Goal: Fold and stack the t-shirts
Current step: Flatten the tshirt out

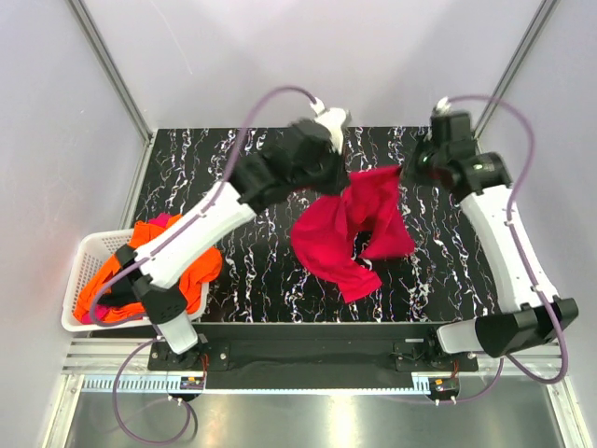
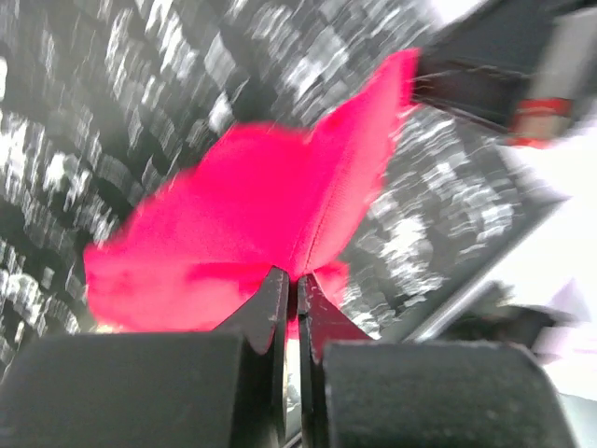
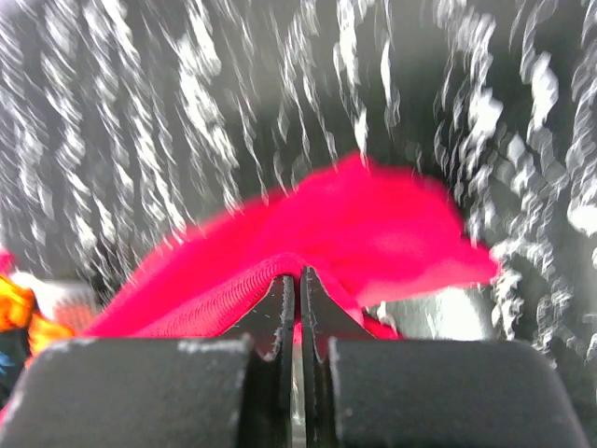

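Observation:
A magenta-red t-shirt (image 1: 350, 233) hangs crumpled over the middle of the black marbled table (image 1: 252, 252), its lower part resting on the surface. My left gripper (image 1: 343, 177) is shut on the shirt's upper left edge (image 2: 280, 215). My right gripper (image 1: 405, 174) is shut on its upper right edge, pinching a ribbed hem (image 3: 224, 299). In both wrist views the cloth is clamped between the closed fingertips, and the two grippers hold the top edge up between them. More t-shirts, orange with a bit of pink (image 1: 149, 238), lie heaped in the basket.
A white slatted basket (image 1: 82, 271) stands at the table's left edge, partly under my left arm. Metal frame posts (image 1: 112, 75) rise at the back corners. The table's front rail (image 1: 308, 336) runs between the two arm bases.

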Controlling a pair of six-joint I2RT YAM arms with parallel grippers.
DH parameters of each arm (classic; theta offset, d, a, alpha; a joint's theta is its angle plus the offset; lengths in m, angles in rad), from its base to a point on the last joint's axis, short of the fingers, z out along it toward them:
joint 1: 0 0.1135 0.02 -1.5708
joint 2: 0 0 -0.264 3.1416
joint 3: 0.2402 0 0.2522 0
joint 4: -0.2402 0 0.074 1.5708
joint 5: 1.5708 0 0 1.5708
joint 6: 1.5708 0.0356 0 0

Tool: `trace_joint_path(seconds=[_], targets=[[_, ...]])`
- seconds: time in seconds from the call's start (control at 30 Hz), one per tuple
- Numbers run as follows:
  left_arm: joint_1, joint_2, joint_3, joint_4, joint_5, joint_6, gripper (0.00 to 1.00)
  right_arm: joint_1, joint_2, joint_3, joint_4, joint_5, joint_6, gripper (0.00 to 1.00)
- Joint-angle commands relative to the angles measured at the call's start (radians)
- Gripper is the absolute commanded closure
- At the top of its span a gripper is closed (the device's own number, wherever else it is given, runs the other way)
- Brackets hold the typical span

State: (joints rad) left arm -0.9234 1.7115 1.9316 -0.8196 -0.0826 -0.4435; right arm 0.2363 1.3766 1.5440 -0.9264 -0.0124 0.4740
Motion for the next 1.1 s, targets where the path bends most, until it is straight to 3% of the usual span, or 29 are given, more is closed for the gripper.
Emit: trace_joint_path(seconds=[0.0, 0.13, 0.27, 0.53, 0.7, 0.8, 0.9, 0.93, 1.0, 1.07], targets=[[0.006, -0.066, 0.199, 0.008, 0.145, 0.026, 1.0, -0.006, -0.005, 0.256, -0.065, 0.259, -0.044, 1.0], [0.005, -0.043, 0.436, 0.109, 0.45, -0.088, 1.0, -0.011, 0.024, 0.532, -0.043, 0.45, -0.106, 1.0], [0.001, -0.049, 0.429, 0.308, 0.668, -0.283, 1.0, -0.014, 0.015, 0.714, 0.066, 0.604, -0.225, 1.0], [-0.068, 0.051, 0.466, 0.546, 0.797, -0.535, 1.0, -0.012, -0.039, 0.873, 0.467, 0.776, -0.602, 1.0], [-0.037, 0.08, 0.471, 0.577, 0.794, -0.564, 1.0, -0.014, 0.016, 0.86, 0.636, 0.694, -0.733, 1.0], [0.052, -0.01, 0.316, 0.496, 0.723, -0.526, 1.0, -0.014, 0.099, 0.872, 0.644, 0.603, -0.703, 1.0], [0.214, -0.189, 0.004, 0.427, 0.606, -0.535, 1.0, -0.014, 0.194, 0.852, 0.658, 0.452, -0.599, 1.0], [0.315, -0.284, -0.186, 0.424, 0.572, -0.55, 1.0, -0.012, 0.215, 0.84, 0.652, 0.354, -0.562, 1.0], [0.406, -0.402, -0.363, 0.418, 0.54, -0.564, 1.0, -0.012, 0.286, 0.779, 0.658, 0.238, -0.435, 1.0], [0.51, -0.452, -0.575, 0.401, 0.518, -0.549, 1.0, -0.011, 0.344, 0.737, 0.67, 0.033, -0.347, 1.0]])
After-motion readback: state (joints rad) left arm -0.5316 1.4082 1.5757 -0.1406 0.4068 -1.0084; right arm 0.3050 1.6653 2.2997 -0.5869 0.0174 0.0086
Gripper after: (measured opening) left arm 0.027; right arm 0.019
